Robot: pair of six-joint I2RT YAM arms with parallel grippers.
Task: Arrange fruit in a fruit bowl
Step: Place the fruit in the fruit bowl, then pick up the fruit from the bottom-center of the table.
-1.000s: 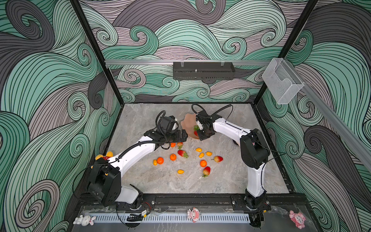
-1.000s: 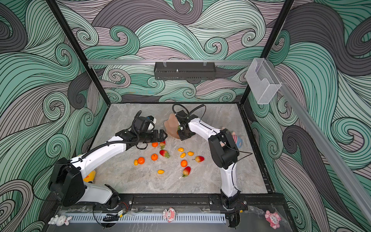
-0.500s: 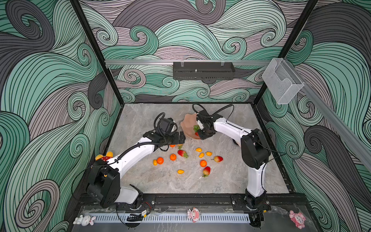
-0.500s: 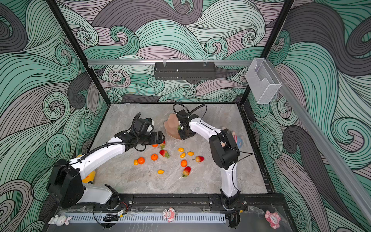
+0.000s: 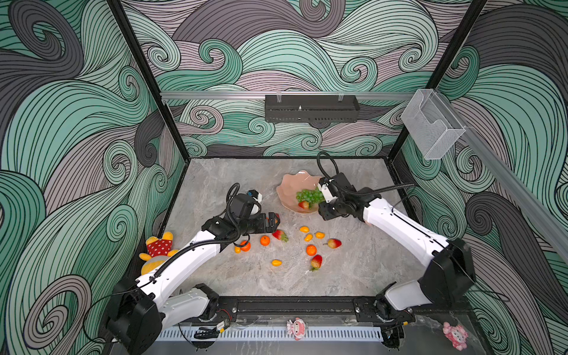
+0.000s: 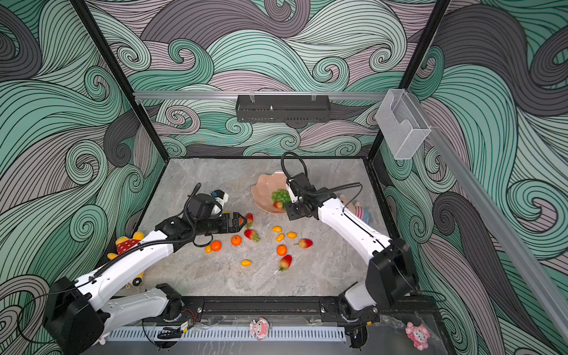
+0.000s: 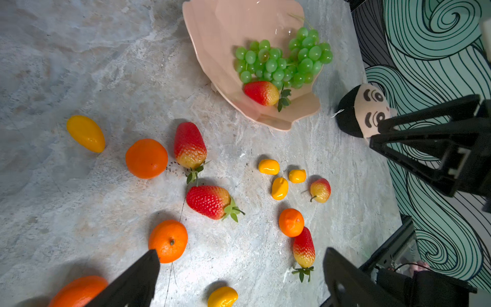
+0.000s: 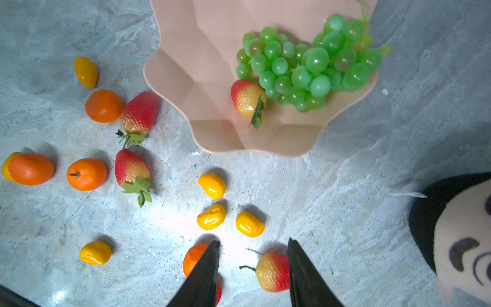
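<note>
The peach-pink fruit bowl (image 5: 289, 187) (image 8: 202, 53) stands right of centre with a green grape bunch (image 5: 309, 195) (image 8: 305, 66) and one strawberry (image 5: 303, 204) (image 8: 245, 97) inside. Tangerines (image 5: 265, 240), strawberries (image 5: 279, 235) and yellow ovals (image 5: 304, 229) lie loose on the table in front. My right gripper (image 8: 253, 241) hangs open and empty just off the bowl's near right rim, above a loose strawberry (image 8: 272, 272). Left of the bowl, my left gripper (image 7: 241, 251) (image 5: 275, 219) is wide open over the loose fruit, holding nothing.
A black-haired plush doll (image 7: 364, 111) (image 8: 451, 226) lies right of the bowl, under the right arm. A yellow and red plush (image 5: 156, 249) sits at the table's left edge. A white mesh basket (image 5: 433, 126) hangs on the right rail.
My right gripper has opened and drawn back from over the bowl toward the front right; the strawberry now lies beside the grapes. The left gripper shifted slightly toward the front.
</note>
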